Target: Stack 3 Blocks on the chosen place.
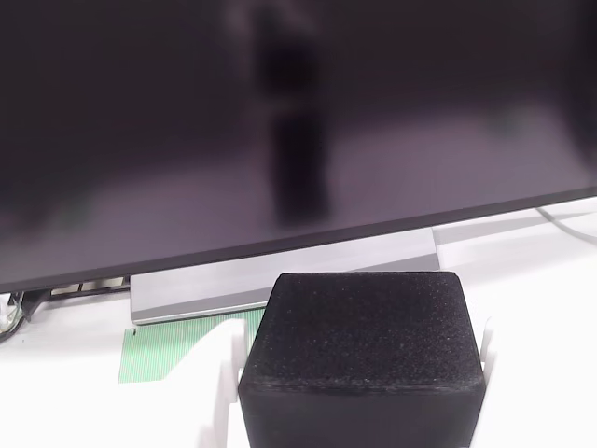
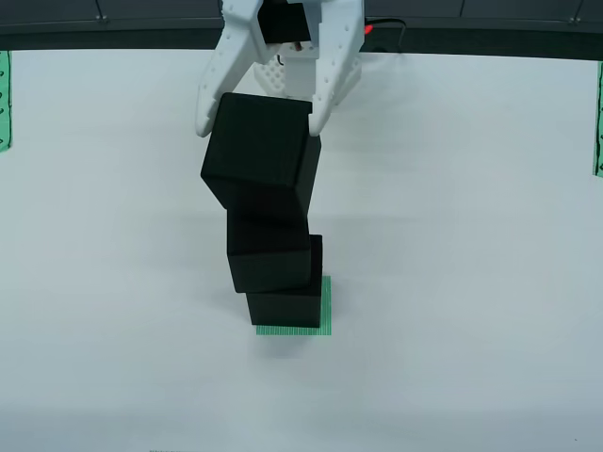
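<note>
In the overhead view, two black blocks stand in a slightly crooked stack on the chosen place [image 2: 326, 311], a small green striped patch. The bottom block [image 2: 283, 309] rests on the patch and the second block [image 2: 268, 254] sits on it, shifted a little left. The third block [image 2: 259, 155] is held tilted above them, with my white gripper [image 2: 259, 127] shut on it, one finger at each upper side. In the close view, that block [image 1: 364, 345] sits between the white fingers [image 1: 222, 392] of the gripper [image 1: 359, 373].
A dark monitor screen [image 1: 280, 121] and its grey stand base [image 1: 280, 275] are close ahead in the gripper view, with a green striped strip [image 1: 159, 350] below. Narrow green bands [image 2: 5, 94] [image 2: 598, 113] mark the white table's sides. A cable [image 1: 569, 224] lies at the right.
</note>
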`<state>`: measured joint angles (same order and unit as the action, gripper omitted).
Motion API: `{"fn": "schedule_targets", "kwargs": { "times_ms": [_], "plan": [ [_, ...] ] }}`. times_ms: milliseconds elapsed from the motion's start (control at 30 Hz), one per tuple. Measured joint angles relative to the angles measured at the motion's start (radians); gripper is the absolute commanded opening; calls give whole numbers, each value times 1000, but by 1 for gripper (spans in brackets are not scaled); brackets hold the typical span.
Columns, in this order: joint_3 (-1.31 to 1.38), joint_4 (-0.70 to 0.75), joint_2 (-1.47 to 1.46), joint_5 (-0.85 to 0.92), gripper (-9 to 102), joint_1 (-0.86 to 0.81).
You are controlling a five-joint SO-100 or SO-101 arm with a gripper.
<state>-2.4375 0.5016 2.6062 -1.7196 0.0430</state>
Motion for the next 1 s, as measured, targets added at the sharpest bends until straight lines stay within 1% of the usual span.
{"fn": "schedule_targets", "kwargs": {
  "times_ms": [467,1000],
  "plan": [
    [-35,-12,32,11,22,2],
    [-169,-209,31,48,22,-38]
  ]
}}
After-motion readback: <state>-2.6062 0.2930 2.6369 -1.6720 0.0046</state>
